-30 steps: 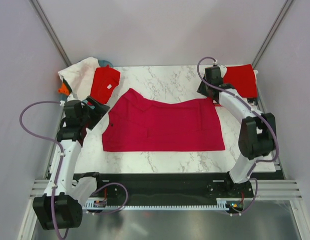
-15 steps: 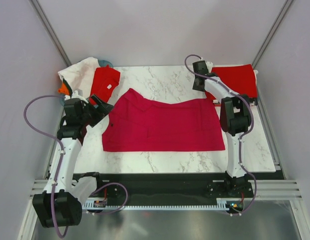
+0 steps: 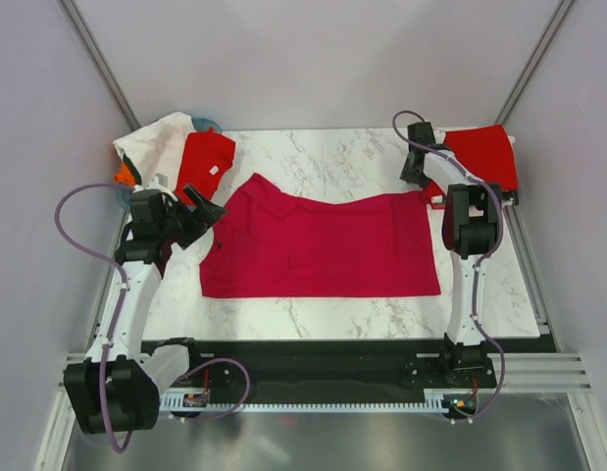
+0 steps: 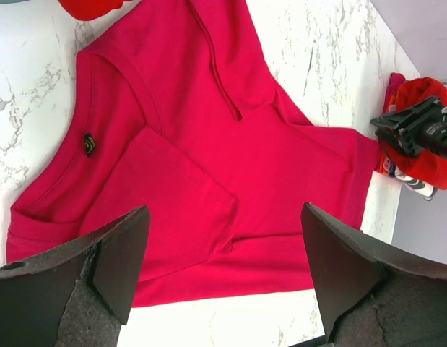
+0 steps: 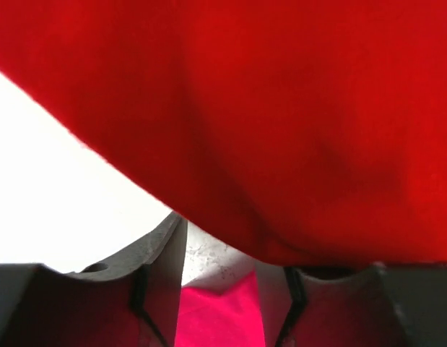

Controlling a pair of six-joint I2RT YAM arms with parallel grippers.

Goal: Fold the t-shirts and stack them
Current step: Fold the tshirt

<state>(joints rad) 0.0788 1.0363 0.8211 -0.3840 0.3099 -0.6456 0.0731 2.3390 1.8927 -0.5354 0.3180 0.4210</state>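
A crimson-magenta t-shirt (image 3: 318, 245) lies spread flat mid-table, with its small collar (image 4: 216, 69) and a folded-in sleeve showing in the left wrist view. My left gripper (image 3: 203, 211) hovers open over that shirt's left edge, nothing between its fingers (image 4: 224, 217). A bright red t-shirt (image 3: 484, 157) sits at the back right corner. My right gripper (image 3: 419, 172) is at its left edge. Its fingers are partly closed, and their tips are just clear of the red cloth (image 5: 295, 108). A black-and-white garment (image 4: 414, 184) peeks from under the red one.
At the back left are a white t-shirt (image 3: 161, 142), another red one (image 3: 205, 162) and an orange scrap (image 3: 124, 175), heaped over a teal basket (image 3: 207, 125). Bare marble table (image 3: 323, 157) shows behind and in front of the spread shirt. Frame posts rise at both back corners.
My right gripper swung left, tugging the red t-shirt's edge, then came back right and nearer, leaving the shirt farther right. My left gripper edged right toward the magenta shirt.
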